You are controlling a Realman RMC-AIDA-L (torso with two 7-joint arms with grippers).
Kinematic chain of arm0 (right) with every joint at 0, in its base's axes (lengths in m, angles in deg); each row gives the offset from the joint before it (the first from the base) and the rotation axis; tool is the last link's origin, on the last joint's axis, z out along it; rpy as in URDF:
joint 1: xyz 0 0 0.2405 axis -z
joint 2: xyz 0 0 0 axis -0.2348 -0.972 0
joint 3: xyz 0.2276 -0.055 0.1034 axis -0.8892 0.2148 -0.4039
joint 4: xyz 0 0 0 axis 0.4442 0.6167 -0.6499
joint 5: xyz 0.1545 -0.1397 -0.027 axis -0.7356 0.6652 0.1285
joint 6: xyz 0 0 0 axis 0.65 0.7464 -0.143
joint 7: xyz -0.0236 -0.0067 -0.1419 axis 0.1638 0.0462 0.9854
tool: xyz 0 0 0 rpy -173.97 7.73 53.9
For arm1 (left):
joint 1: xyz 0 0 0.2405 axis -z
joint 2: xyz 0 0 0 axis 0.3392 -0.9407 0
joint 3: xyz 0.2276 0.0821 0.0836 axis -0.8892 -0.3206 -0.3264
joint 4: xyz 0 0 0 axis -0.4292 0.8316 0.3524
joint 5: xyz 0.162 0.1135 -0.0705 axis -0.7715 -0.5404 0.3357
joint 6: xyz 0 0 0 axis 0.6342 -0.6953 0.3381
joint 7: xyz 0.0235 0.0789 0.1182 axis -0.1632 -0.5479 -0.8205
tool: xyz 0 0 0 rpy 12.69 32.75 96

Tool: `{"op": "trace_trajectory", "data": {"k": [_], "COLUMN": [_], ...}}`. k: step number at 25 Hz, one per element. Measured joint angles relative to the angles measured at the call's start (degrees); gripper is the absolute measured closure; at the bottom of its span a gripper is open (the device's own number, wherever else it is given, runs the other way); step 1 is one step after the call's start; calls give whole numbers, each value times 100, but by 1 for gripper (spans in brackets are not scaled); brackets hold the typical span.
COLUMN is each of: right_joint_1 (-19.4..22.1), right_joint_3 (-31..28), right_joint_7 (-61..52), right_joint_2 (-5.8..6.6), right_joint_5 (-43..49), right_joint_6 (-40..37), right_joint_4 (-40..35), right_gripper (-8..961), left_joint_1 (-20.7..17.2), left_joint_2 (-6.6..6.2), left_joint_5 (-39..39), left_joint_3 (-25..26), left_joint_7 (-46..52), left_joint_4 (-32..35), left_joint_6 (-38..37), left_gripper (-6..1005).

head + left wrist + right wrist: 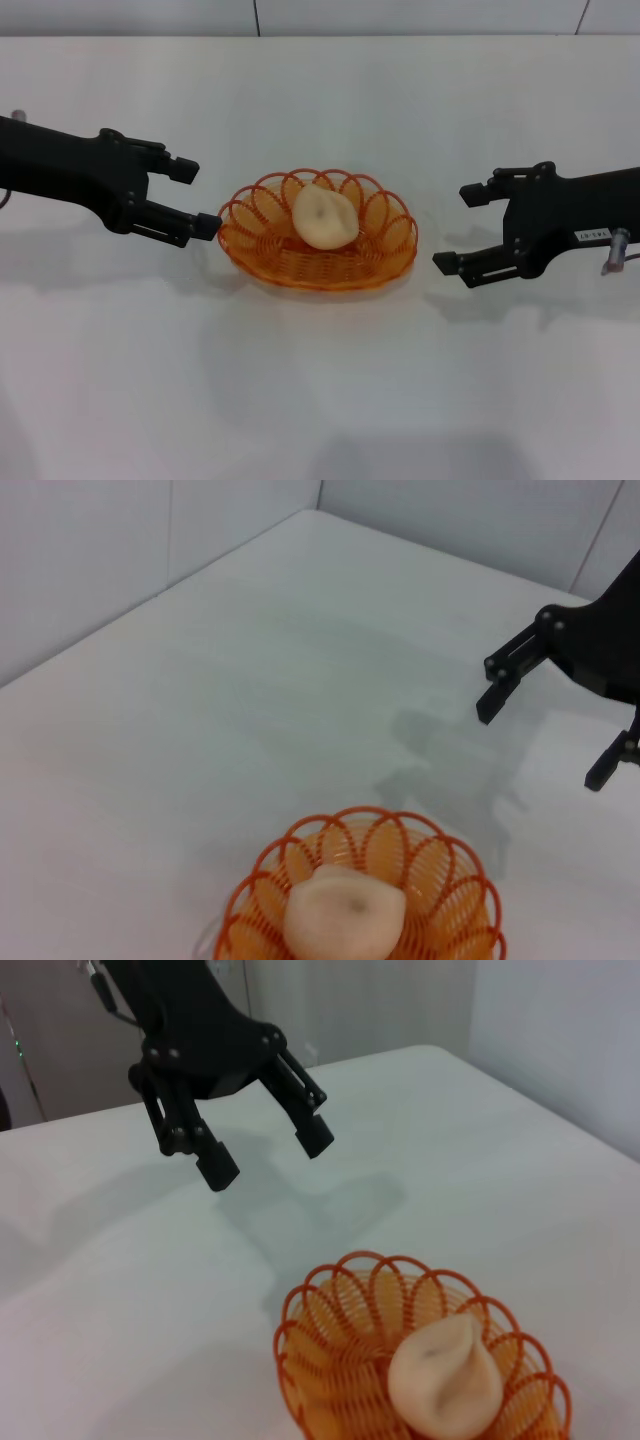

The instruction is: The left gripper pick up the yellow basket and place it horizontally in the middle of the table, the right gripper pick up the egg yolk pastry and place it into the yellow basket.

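Observation:
The yellow basket lies flat in the middle of the table, with the egg yolk pastry resting inside it toward the back. The basket and pastry also show in the left wrist view, and again as basket and pastry in the right wrist view. My left gripper hovers open just left of the basket rim, holding nothing. My right gripper stands open a short way right of the basket, also with nothing in it. Each wrist view shows the opposite claw: right gripper, left gripper.
The white table stretches on all sides of the basket. A grey wall runs along the far edge.

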State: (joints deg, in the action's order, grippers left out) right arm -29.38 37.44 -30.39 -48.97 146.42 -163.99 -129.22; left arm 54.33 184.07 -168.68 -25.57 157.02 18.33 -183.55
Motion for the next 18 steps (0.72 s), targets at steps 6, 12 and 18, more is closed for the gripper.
{"op": "trace_trajectory", "data": {"k": [6, 12, 18], "right_joint_1": [-56, -68, -68], "right_joint_3": [1, -1, -1], "right_joint_7": [111, 100, 101], "right_joint_2": [2, 2, 2], "right_joint_5": [24, 40, 41], "right_joint_6": [-218, -243, -246], "right_joint_4": [-25, -29, -27], "right_gripper": [79, 79, 79], "left_joint_1": [69, 134, 141], "left_joint_2": [101, 167, 172], "left_joint_5": [69, 104, 107], "left_joint_3": [-52, -132, -144], "left_joint_7": [-218, -312, -310], "left_joint_4": [0, 0, 0], "left_joint_6": [-148, -232, -273], "left_gripper": [138, 138, 138]}}
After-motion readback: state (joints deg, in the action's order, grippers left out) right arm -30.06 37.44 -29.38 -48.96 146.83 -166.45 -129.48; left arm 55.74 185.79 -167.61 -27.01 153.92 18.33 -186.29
